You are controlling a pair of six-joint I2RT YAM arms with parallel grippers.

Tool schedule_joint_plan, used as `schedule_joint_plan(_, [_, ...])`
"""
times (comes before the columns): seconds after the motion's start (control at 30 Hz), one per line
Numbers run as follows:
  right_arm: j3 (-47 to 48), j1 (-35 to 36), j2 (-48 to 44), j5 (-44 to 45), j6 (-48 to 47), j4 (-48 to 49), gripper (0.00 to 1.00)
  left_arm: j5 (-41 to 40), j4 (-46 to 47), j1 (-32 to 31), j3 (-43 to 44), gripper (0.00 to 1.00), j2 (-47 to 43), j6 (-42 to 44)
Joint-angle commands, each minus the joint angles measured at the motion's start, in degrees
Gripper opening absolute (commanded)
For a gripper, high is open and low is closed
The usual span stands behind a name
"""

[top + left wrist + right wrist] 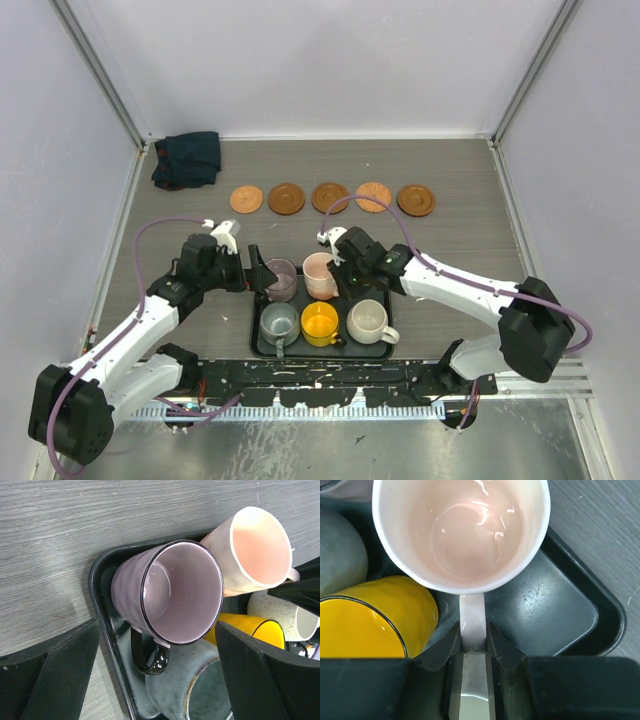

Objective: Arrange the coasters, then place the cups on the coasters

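Held mouth-up just above the black tray's (580, 615) far row, pink cup (462, 530) points its handle at right gripper (473, 635); jaws narrow, pinching that handle. Left gripper (157, 672) jaws wide, either side of purple cup (180, 592), no contact seen. Beyond tray, coasters (330, 198) in a row.

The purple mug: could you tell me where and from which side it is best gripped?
Probably its rim wall on the side nearest the tray edge, from above, one jaw inside: the purple mug stands upright, that side is free; its handle lies close to the grey-green mug and the pink mug crowds the other side.
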Motion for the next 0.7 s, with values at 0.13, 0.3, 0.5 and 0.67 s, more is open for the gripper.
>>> schedule_joint_plan(0.13, [-5.3, -0.2, 0.1, 1.0, 2.3, 5.0, 0.15, 0.8, 2.0, -0.2, -0.3, 0.98, -1.3, -0.2])
schedule_joint_plan(0.3, [-7.3, -0.1, -1.0, 0.7, 2.7, 8.7, 0.34, 0.9, 1.9, -0.2, -0.3, 0.98, -1.4, -0.3])
schedule_joint_plan(0.5, [-12.4, 0.2, -3.2, 0.9, 3.0, 17.0, 0.43, 0.5, 0.9, -0.2, -0.3, 0.98, -1.8, 0.1])
schedule_joint_plan(0.67, [-16.2, 0.2, -6.0, 0.5, 3.3, 22.9, 0.44, 0.4, -0.1, -0.2, -0.2, 0.98, -2.5, 0.2])
